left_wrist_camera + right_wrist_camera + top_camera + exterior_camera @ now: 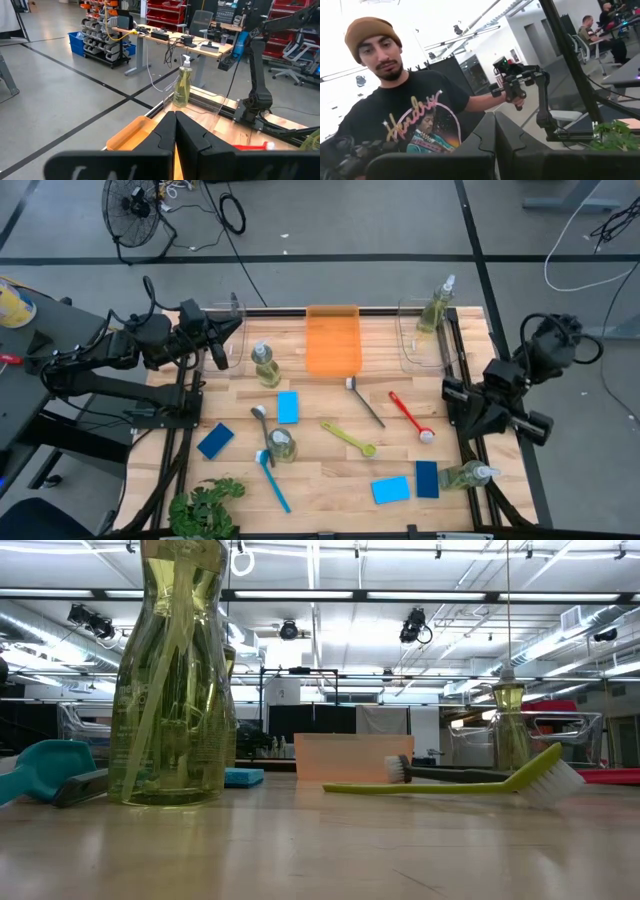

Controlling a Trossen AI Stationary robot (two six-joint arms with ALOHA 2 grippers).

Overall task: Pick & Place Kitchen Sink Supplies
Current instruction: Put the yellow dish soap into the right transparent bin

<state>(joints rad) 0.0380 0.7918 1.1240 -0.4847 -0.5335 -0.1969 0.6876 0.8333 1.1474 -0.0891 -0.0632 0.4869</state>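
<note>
Several clear pump bottles of yellow-green liquid are on the wooden table: two upright at the left middle [265, 365] [281, 443], one standing near right [468, 474], and one in the far right bin [435, 308]. Light blue [288, 407] and dark blue [215, 440] sponges lie flat. Black [365, 400], red [410, 417], yellow-green [348, 437] and blue [272, 480] brushes lie in the middle. My left gripper [222, 345] [175, 127] hovers shut at the far left. My right gripper [475, 420] [495, 125] is raised at the right edge, shut and empty.
An orange tray [333, 338] stands at the far middle between two clear bins [235, 330] [420, 340]. A green plant [205, 508] sits at the near left corner. Beyond the near edge, a person [395, 115] holds a control arm.
</note>
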